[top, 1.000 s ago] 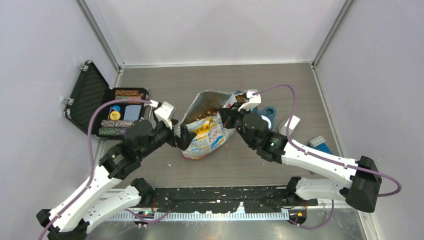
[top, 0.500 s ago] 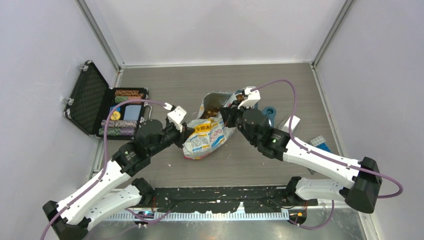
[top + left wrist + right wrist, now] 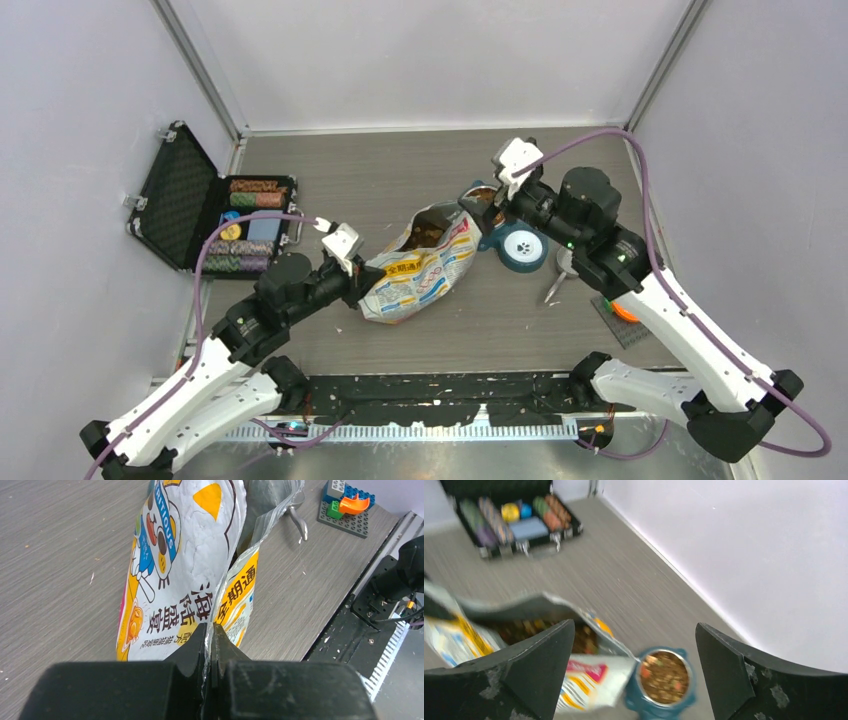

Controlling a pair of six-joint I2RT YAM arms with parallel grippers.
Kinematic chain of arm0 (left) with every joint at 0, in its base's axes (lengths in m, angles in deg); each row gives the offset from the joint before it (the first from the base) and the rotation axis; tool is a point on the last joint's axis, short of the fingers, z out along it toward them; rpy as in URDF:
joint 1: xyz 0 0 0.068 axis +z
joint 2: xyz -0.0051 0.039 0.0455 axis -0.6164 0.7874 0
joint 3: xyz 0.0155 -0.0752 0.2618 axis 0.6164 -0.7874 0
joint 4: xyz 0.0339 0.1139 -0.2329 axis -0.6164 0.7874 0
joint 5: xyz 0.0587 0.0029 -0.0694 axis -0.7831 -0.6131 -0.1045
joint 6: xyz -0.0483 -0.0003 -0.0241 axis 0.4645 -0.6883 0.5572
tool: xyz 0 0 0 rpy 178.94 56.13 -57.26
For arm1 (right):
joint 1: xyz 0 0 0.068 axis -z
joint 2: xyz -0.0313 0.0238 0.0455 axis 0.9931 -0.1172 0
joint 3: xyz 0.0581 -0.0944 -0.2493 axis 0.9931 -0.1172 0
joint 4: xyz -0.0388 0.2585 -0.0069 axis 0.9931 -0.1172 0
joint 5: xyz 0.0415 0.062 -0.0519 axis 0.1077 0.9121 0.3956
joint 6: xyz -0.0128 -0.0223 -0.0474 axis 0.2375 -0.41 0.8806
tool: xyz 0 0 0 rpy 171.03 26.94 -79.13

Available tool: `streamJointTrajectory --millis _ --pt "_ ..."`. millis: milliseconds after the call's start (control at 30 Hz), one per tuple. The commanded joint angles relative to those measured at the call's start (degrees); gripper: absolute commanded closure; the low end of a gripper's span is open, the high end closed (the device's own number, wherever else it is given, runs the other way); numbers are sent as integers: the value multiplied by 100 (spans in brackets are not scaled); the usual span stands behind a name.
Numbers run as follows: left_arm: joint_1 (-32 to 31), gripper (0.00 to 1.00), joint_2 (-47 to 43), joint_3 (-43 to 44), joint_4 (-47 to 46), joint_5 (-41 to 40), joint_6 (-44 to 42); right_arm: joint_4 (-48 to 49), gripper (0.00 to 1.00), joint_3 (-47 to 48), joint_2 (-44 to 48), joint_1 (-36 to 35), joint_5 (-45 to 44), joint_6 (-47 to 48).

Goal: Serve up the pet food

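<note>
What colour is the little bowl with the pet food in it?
Dark teal blue. The bowl shows best in the right wrist view, though it is a bit blurry.

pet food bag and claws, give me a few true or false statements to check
1. The left claw is shut on the rim of the printed white and yellow pet food bag. True.
2. The right claw grips the bag's mouth. False: it is open and holds nothing.
3. The teal round bowl holds brown kibble. True.
4. The metal scoop is inside the bag. False: it lies on the grey table.
5. The black chip case is shut. False: its lid stands open.
</note>
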Motion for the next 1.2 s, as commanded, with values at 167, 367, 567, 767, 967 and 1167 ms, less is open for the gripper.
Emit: streamJointTrajectory --millis 167,367,567,767,967,1167 --pt "-13 100 -292 336 -127 352 -258 -3780 0 472 -213 999 3219 5684" --pt "-13 100 -308 525 223 584 -460 -4683 7 1213 -1036 1004 3533 6723" --pt "-13 100 -284 521 279 588 -462 -4438 10 1271 -1086 1002 3741 6663" --pt "-13 100 -379 449 290 623 -471 -3743 11 824 -723 1004 3183 6353" --pt "-13 100 -427 424 320 729 -490 -3410 10 714 -651 1004 2738 6077" --pt "-13 100 -362 484 422 806 -557 -3578 10 995 -943 963 3591 6194"
